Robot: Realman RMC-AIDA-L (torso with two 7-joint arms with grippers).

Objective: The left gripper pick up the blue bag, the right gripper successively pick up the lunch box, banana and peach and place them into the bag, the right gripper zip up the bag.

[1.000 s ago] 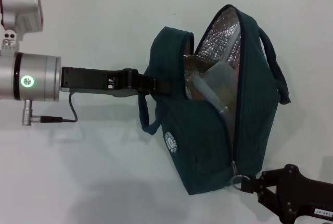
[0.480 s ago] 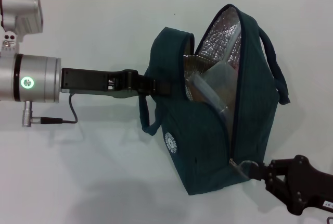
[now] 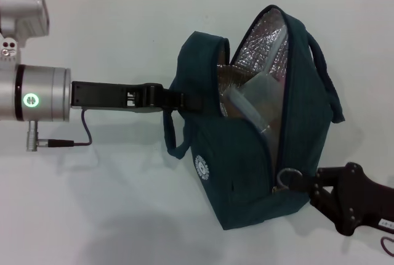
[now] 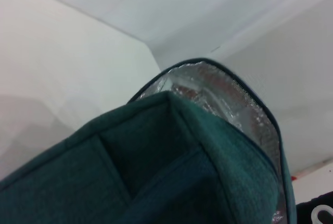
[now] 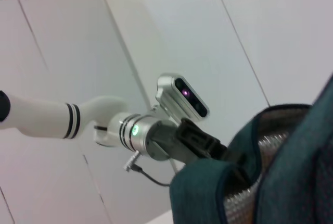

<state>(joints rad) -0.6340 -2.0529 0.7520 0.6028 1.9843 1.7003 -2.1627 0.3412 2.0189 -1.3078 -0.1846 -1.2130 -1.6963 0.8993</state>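
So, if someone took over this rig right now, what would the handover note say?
Left end effector: shut on the blue bag, holding one side of its mouth.
Right end effector: shut on the zipper pull ring, at the near bottom end of the opening.
The bag is still gaping, foil lining exposed. The lunch box is inside; the banana and peach are not visible, neither on the table nor in the bag.
Still to do: run the zipper along the opening until it is closed.

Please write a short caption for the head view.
Left gripper holds the open blue bag; right gripper grips its zipper ring.
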